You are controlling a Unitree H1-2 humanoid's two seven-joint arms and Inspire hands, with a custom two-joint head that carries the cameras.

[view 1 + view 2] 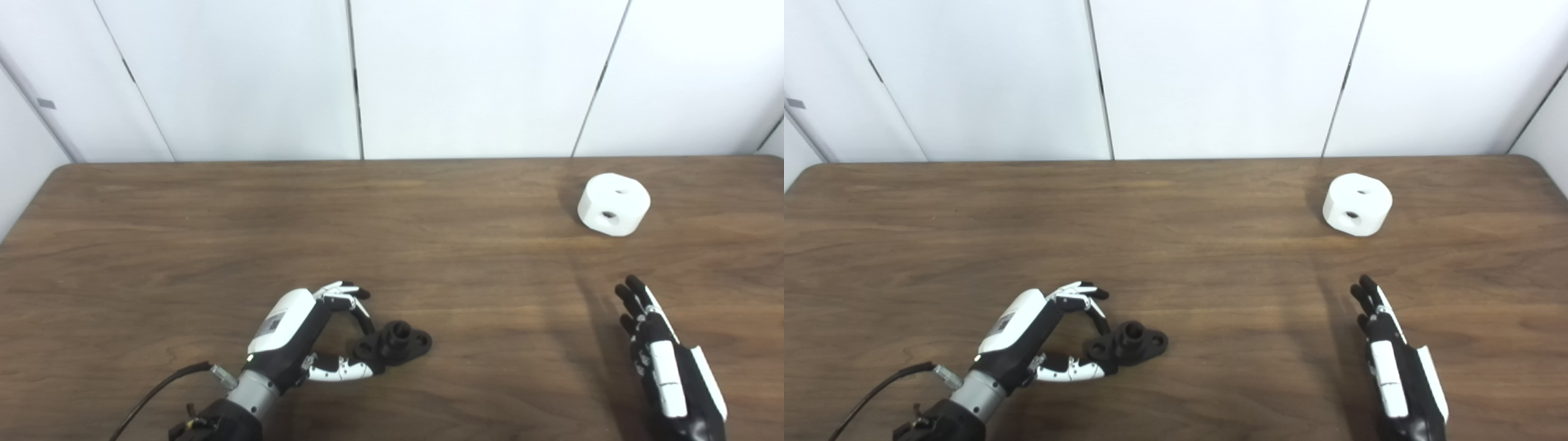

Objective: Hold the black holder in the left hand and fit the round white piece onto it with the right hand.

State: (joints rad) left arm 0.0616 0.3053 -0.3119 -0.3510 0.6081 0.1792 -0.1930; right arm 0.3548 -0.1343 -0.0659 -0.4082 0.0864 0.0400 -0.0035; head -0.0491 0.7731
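Note:
The black holder (395,344), a small flanged part with a raised round hub, lies on the wooden table (429,257) near the front, left of centre. My left hand (306,334) curls around its left end, fingers on top and thumb below, pinching it against the table. The round white piece (614,204), a chunky disc with two holes, rests at the back right. My right hand (658,361) is at the front right with straight, spread fingers, holding nothing, well short of the white piece.
White wall panels (465,73) stand behind the table's far edge. A black cable (153,392) trails from the left wrist toward the front left corner. Bare wood lies between the holder and the white piece.

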